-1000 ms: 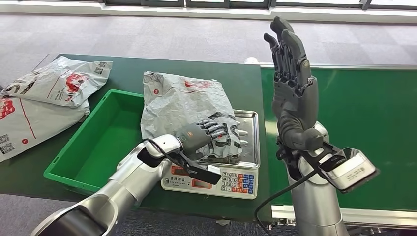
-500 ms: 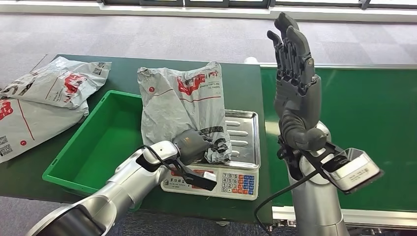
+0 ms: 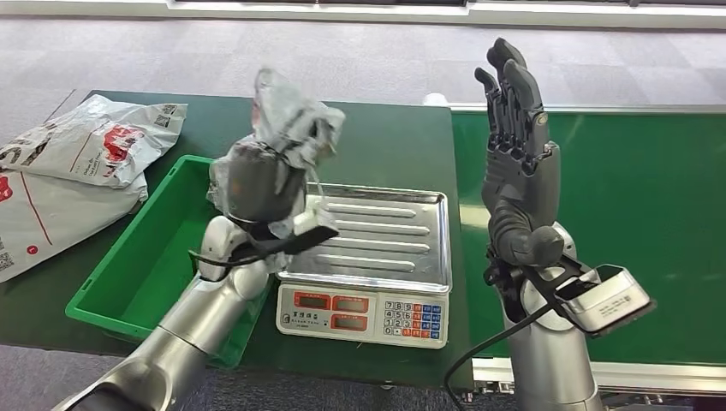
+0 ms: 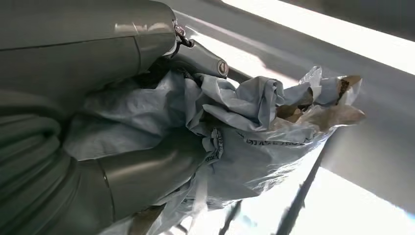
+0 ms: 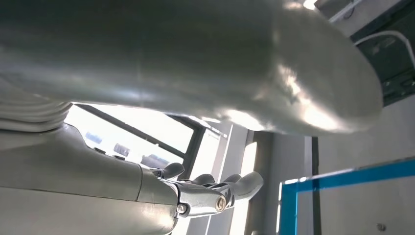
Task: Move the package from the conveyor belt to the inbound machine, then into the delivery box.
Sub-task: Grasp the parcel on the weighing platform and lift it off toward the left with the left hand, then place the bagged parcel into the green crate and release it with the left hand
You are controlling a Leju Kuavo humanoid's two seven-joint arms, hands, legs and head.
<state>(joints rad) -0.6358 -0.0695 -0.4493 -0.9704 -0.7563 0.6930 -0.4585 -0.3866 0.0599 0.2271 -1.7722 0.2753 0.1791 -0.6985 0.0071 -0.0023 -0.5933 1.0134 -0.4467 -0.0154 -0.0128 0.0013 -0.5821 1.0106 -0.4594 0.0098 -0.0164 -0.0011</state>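
My left hand (image 3: pixel 257 187) grips a crumpled grey plastic package (image 3: pixel 291 120) and holds it in the air, above the edge between the green box (image 3: pixel 163 248) and the scale's steel pan (image 3: pixel 389 235). In the left wrist view the bunched grey package (image 4: pixel 254 127) is wrapped in my left hand (image 4: pixel 122 112). The scale (image 3: pixel 364 312) with its keypad stands bare at the table's front. My right hand (image 3: pixel 518 163) is raised upright over the green conveyor belt (image 3: pixel 651 214), fingers straight and holding nothing. The right wrist view shows my right hand (image 5: pixel 205 196) against windows.
Two more grey packages (image 3: pixel 77 163) lie on the dark green table (image 3: pixel 394 145) left of the green box. The belt's metal rail (image 3: pixel 599 372) runs along the front right.
My left hand has closed on the package and lifted it off the scale pan, carrying it up and to the left. The right hand has stayed raised.
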